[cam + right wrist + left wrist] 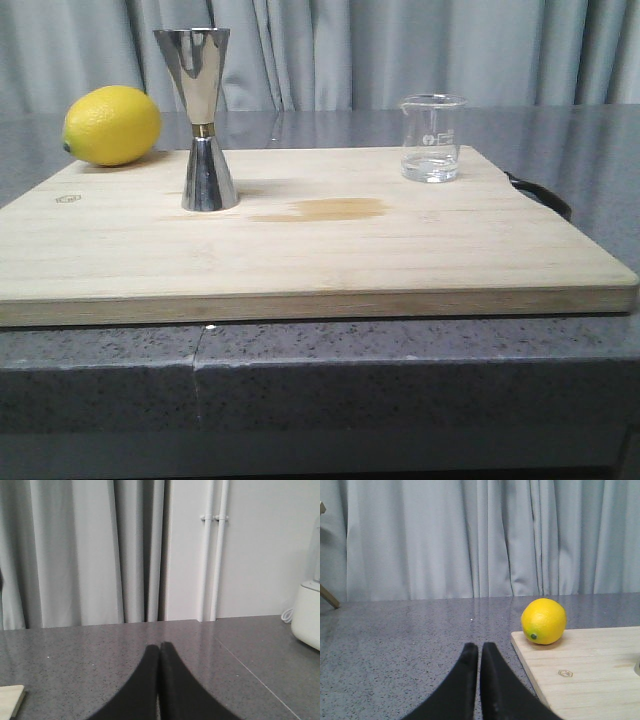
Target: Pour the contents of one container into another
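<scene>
The small clear glass beaker (432,138) with printed markings stands upright at the far right of the wooden board (330,255). The tall steel hourglass jigger (206,120) stands upright on the board's left half. Neither gripper shows in the front view. In the left wrist view my left gripper (479,650) is shut and empty over the grey counter, left of the board's corner (580,675). In the right wrist view my right gripper (159,649) is shut and empty over bare counter; only a board corner (11,696) shows there.
A yellow lemon (112,125) lies at the board's far left corner, also the lemon (543,621) in the left wrist view. A brownish stain (330,209) marks the board's middle. A dark handle (545,194) sticks out at the right edge. A white appliance (306,612) stands on the counter.
</scene>
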Motion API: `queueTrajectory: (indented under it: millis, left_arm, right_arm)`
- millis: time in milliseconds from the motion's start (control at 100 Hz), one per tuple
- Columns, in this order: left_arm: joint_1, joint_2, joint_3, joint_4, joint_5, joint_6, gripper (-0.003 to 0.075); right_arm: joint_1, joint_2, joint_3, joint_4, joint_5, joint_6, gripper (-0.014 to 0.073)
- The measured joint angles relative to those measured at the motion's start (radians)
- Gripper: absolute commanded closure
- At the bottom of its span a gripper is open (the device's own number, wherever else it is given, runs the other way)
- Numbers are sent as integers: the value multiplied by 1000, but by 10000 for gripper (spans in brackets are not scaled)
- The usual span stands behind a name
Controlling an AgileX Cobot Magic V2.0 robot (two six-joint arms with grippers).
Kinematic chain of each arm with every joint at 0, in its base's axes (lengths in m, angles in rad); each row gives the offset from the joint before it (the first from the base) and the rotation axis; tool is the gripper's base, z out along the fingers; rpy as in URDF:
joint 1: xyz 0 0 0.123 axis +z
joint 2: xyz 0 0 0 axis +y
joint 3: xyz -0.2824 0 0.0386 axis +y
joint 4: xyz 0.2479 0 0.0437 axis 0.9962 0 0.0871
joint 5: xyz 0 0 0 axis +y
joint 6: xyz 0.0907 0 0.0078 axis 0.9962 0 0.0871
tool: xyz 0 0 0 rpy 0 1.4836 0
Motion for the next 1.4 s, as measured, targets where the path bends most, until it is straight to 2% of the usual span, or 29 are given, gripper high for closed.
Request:
queueTrajectory:
  millis: [1110, 1240, 1400]
  left_arm:
    - [24, 0, 0, 0, 5, -2, 739]
    - [24, 0, 0, 0, 5, -2, 739]
    - [24, 0, 0, 0, 5, -2, 739]
  right_arm:
    - [0, 0, 2, 8, 0, 0, 669]
    - [0, 0, 32, 150, -6, -37, 669]
    - [0, 0, 127, 494, -44, -332, 669]
